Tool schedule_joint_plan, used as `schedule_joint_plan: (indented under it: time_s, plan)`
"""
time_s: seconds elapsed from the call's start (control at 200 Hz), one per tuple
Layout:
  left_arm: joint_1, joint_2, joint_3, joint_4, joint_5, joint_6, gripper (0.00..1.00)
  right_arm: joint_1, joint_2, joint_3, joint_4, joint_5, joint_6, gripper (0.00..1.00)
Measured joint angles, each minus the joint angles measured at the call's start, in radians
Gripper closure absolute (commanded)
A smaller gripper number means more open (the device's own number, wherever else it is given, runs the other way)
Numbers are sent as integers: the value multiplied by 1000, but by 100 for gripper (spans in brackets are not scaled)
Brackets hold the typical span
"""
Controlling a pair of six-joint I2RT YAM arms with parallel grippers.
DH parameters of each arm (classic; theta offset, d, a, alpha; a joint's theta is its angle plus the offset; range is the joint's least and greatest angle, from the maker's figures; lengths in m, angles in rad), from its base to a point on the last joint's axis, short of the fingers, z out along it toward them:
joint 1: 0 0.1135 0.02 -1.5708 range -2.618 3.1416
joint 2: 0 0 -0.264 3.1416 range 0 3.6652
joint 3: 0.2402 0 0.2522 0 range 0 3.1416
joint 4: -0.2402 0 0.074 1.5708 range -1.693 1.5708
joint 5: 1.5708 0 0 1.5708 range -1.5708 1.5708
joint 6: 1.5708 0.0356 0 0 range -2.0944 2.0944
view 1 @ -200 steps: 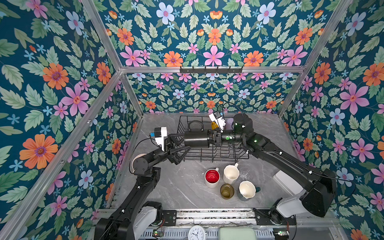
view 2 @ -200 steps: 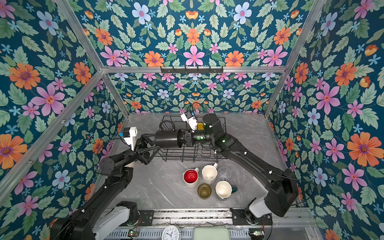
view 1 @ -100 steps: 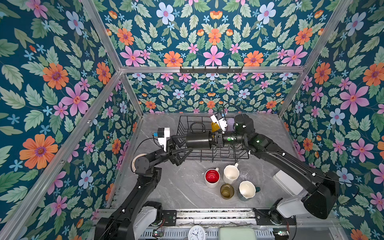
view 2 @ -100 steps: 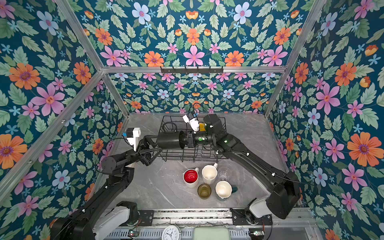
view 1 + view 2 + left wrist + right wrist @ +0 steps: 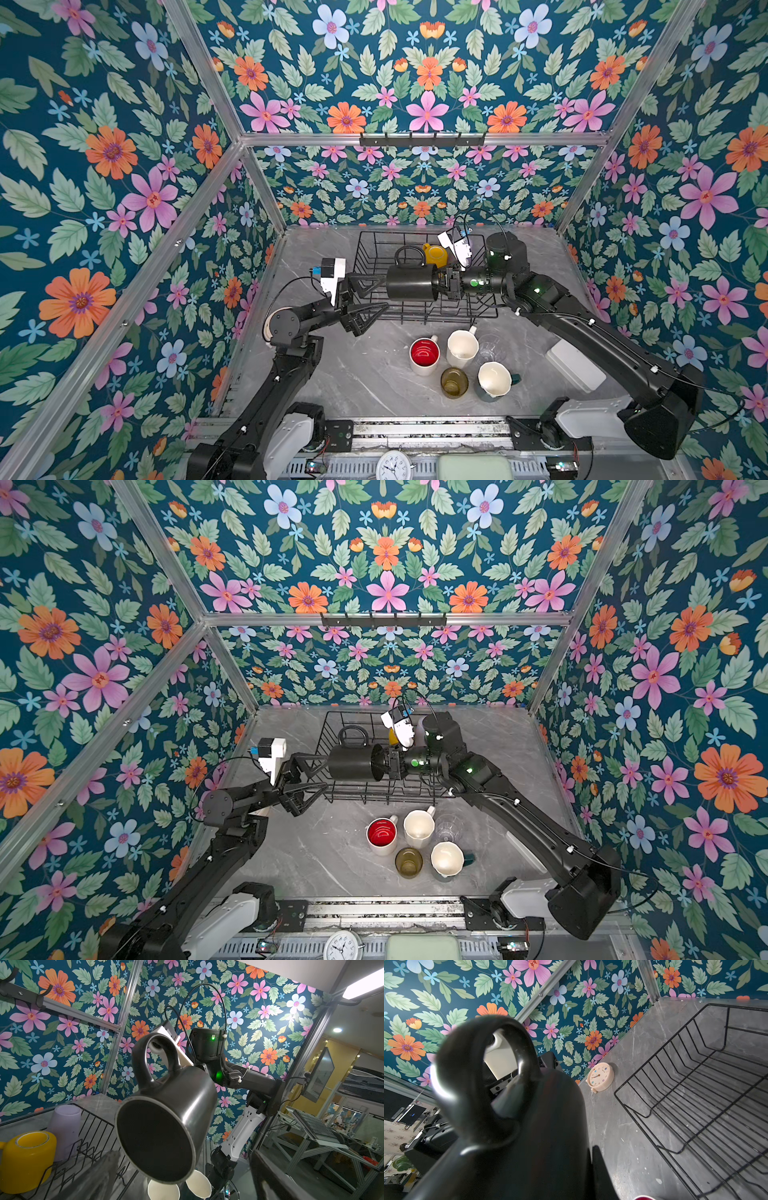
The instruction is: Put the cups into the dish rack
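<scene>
Gripping: right gripper (image 5: 441,285) clamps black mug (image 5: 409,284) by the rim, sideways above dish rack (image 5: 415,319).
Left gripper (image 5: 386,292): spread wide, empty, facing mug's base.
Inside rack: yellow mug (image 5: 434,254), lilac tumbler (image 5: 64,1124).
Table (image 5: 353,374): red-lined mug (image 5: 424,354), cream mug (image 5: 461,348), clear glass (image 5: 491,351), amber glass (image 5: 454,382), teal mug (image 5: 494,380).

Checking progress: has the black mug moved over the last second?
Yes: in a top view, the black mug, in the right gripper, shifted slightly right, away from the dish rack's left wall.

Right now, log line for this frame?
right fingers: shut on black mug, sideways over dish rack | left fingers: open, near mug | racked: yellow mug, lilac tumbler
</scene>
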Motion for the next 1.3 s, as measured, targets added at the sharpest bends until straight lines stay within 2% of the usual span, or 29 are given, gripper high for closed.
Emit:
schedule_joint_plan:
  time_s: [0.57,1.3]
  plan:
    - [0,-1,9,-41,4,30,0,53,5,7,12,-53,-30,100]
    - [0,-18,11,-45,32,40,1,122,177,124,81,-119,-23,100]
